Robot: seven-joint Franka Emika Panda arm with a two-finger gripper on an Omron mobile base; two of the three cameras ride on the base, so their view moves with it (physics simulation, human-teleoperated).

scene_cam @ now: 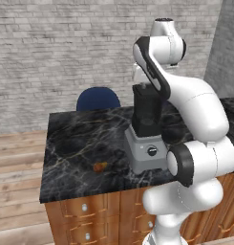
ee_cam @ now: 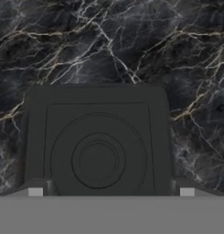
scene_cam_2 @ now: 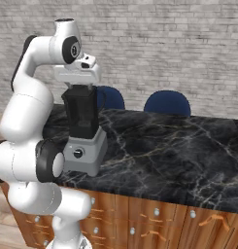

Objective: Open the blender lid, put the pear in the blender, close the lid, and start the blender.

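The left base view is looking forward and down from behind the arm's left, the right base view from its right; both are sharing the counter and blender under the gripper. The hand view is facing straight down, close above the blender lid.

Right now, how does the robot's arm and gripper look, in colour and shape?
The arm is glossy white, built of thick rounded segments with dark bands at the joints. The gripper has a boxy white body; its fingertips show as small light-grey squares. No cables are visible.
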